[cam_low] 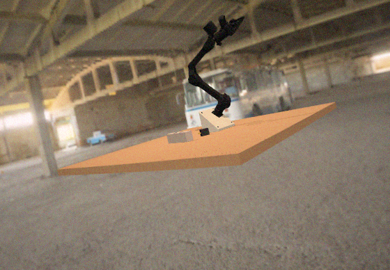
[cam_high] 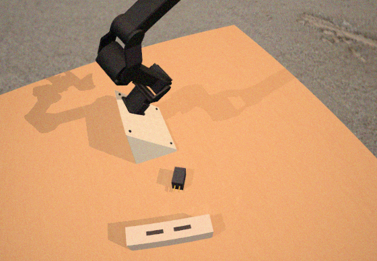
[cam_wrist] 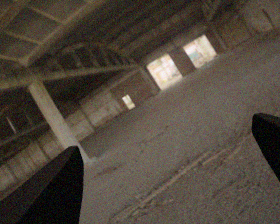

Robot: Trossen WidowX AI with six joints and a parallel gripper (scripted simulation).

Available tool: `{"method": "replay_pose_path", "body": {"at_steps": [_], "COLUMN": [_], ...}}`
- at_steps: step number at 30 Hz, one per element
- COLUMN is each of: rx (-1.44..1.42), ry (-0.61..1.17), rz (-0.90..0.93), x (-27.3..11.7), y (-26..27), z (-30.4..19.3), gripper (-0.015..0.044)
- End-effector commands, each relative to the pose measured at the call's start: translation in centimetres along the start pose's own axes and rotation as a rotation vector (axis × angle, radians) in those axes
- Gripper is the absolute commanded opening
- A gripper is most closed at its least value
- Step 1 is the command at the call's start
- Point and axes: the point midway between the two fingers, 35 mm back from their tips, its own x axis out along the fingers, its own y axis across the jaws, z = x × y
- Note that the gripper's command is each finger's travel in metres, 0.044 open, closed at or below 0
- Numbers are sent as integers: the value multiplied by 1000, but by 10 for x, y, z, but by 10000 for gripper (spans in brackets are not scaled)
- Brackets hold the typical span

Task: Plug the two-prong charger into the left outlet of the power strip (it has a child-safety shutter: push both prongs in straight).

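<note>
The black charger (cam_high: pixel 178 176) (cam_low: pixel 204 131) lies on the orange table, its two gold prongs (cam_high: pixel 177 188) towards the power strip. The white power strip (cam_high: pixel 169 233) (cam_low: pixel 180 138) stands apart from it, nearer the front in the top view. Two dark outlet slots show on its upper face: one on the left (cam_high: pixel 155 232) and one on the right (cam_high: pixel 182 227) of that view. My gripper (cam_low: pixel 242 19) (cam_wrist: pixel 170 140) is open and empty, raised high above the table and pointing away from charger and strip. In the wrist view its fingers stand wide apart, with only the hall and floor beyond.
A cream wedge-shaped base (cam_high: pixel 151 129) (cam_low: pixel 224 126) carries the arm (cam_high: pixel 158 3) (cam_low: pixel 202 56) and stands just behind the charger in the top view. The orange table (cam_high: pixel 269 161) (cam_low: pixel 226 146) has its edges beyond these things. Shadows of the arm and base fall on it.
</note>
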Motion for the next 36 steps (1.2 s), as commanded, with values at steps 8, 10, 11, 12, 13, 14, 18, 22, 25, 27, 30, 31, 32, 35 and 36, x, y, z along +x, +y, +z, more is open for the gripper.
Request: {"method": "replay_pose_path", "body": {"at_steps": [8,10,11,12,13,14,18,22,25,27,30,31,32,35,36], "rx": [-114,-136,-151,-167,-182,-197,-257,-304,-329,-345,-368,-380,-396,-442,-457], "ry": [103,131,141,152,163,173,217,267,311,341,386,390,395,409,414], "rz": [-35,-37,-42,-46,-51,-56,-77,-92,-100,-107,-118,-126,-135,-163,-173], "x": [17,22,23,25,26,28,34,40,45,48,52,52,52,51,51], "y": [8,12,13,14,15,16,18,19,19,18,16,15,13,9,8], "z": [-35,-45,-49,-53,-57,-61,-78,-97,-113,-124,-141,-143,-145,-152,-154], "gripper": [440,440,440,440,440,440,440,440,440,440,440,440,440,440,440]}}
